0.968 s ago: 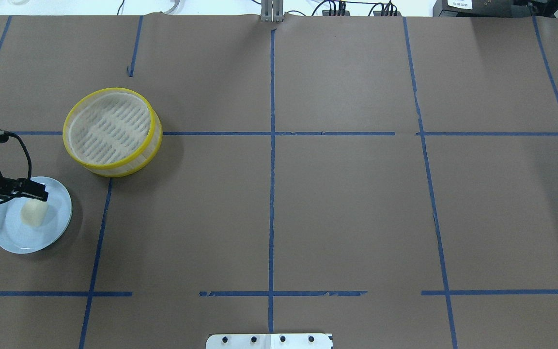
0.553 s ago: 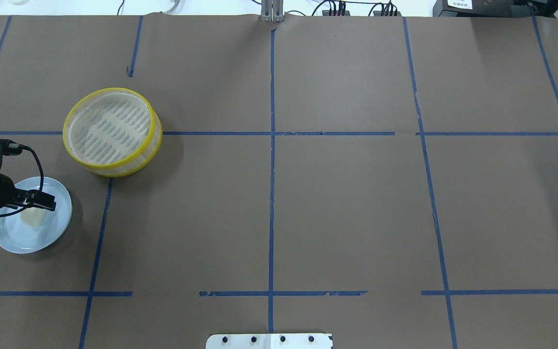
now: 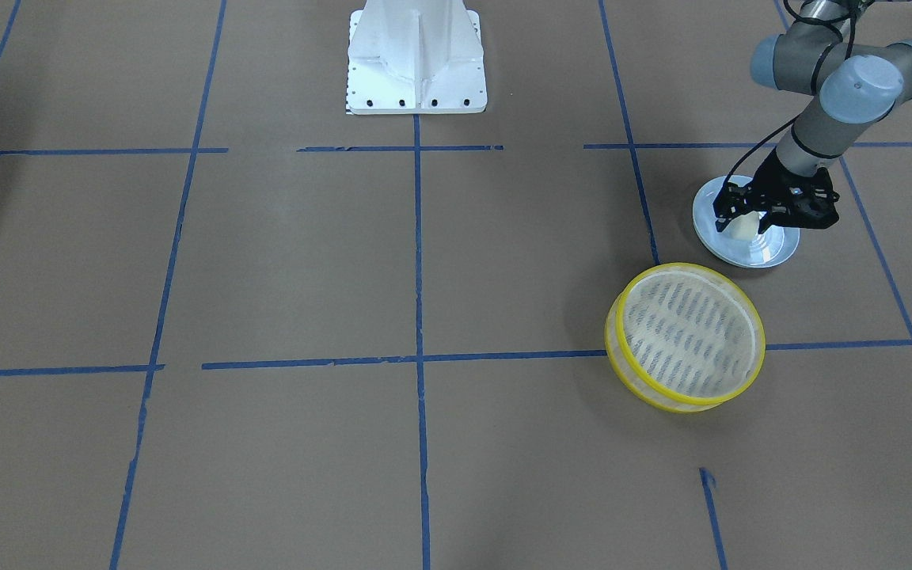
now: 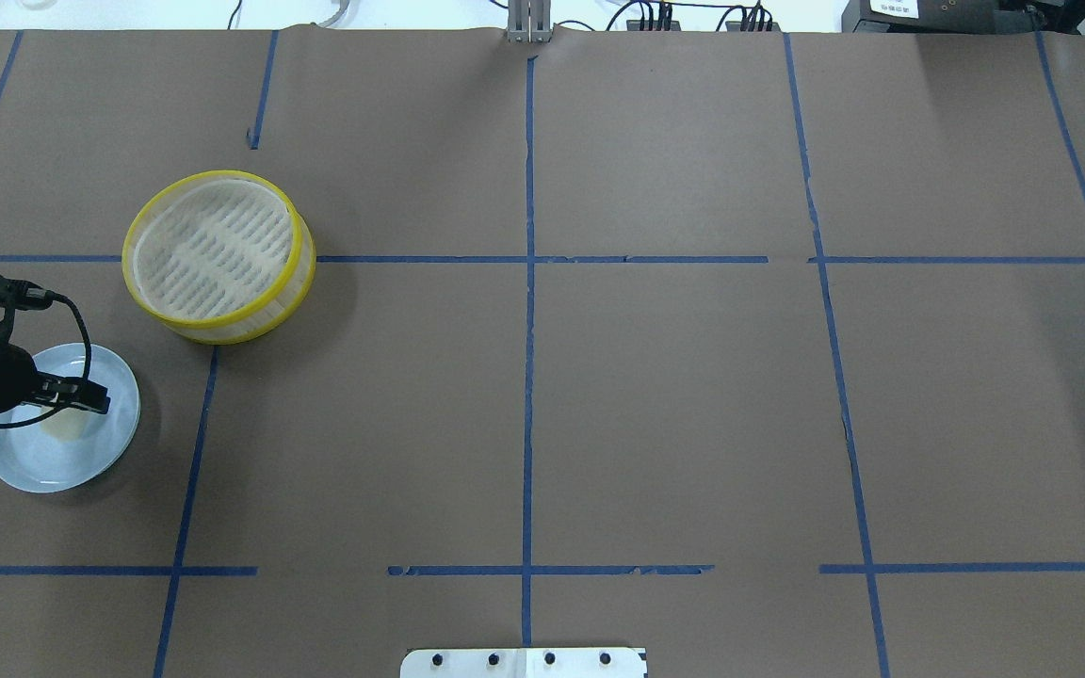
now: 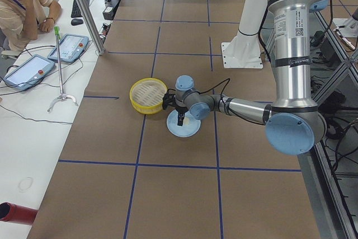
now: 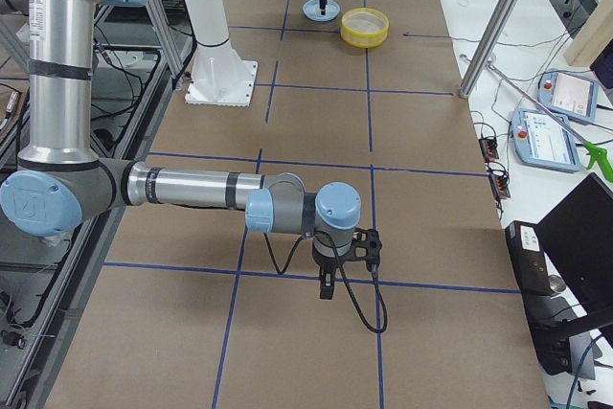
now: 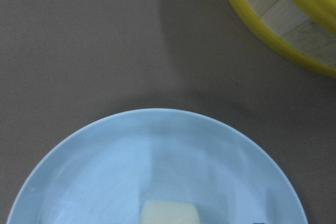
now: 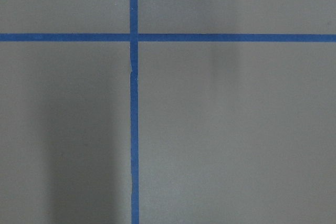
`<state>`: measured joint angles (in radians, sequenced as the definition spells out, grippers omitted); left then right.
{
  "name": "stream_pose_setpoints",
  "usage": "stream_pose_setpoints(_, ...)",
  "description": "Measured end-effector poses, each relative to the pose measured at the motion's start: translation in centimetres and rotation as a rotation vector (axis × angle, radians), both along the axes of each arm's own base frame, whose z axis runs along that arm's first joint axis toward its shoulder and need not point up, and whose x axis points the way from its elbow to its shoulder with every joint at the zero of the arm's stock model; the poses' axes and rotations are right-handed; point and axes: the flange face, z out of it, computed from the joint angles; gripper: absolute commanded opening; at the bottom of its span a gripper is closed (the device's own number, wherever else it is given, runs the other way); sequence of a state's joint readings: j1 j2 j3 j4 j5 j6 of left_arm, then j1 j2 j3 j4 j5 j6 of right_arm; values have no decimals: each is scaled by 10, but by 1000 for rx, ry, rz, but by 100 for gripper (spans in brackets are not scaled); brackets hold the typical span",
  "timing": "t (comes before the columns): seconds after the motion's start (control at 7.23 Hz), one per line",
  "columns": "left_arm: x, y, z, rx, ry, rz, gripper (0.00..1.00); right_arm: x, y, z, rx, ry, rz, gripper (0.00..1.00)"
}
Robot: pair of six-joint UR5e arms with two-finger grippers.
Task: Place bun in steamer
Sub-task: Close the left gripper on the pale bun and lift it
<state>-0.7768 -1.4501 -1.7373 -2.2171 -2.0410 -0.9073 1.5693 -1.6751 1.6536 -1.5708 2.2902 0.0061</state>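
The left arm's black two-finger tool slid further in over the pale blue round plate and sank lower toward it; the small cream-white bun, in plain sight a second earlier, became partly covered by the tool's fingers, which came to straddle it.

overhead: high behind robot base, looking forward onto steamer | front: opposite, steep, shares steamer | left/right exteriors: worktop ends, steamer mid-distance/far | left wrist: close beside steamer rim | right wrist: close on worktop, well away from steamer
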Motion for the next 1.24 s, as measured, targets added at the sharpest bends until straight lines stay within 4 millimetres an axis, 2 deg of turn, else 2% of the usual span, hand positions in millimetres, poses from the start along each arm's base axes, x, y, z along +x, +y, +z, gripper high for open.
stream_pose_setpoints(0.28, -2, 1, 3, -5, -3, -2, 55, 0, 0, 0, 0, 0, 0, 100)
stream_pose_setpoints(0.83, -4, 3, 7, -16, -10, -5, 42, 0, 0, 0, 0, 0, 0, 100)
stream_pose_setpoints(1.11, -5, 3, 0, -14, 2, -8, 37, 0, 0, 0, 0, 0, 0, 100)
stream_pose_setpoints(1.24, -8, 3, -10, -4, 16, -11, 37, 0, 0, 0, 0, 0, 0, 100)
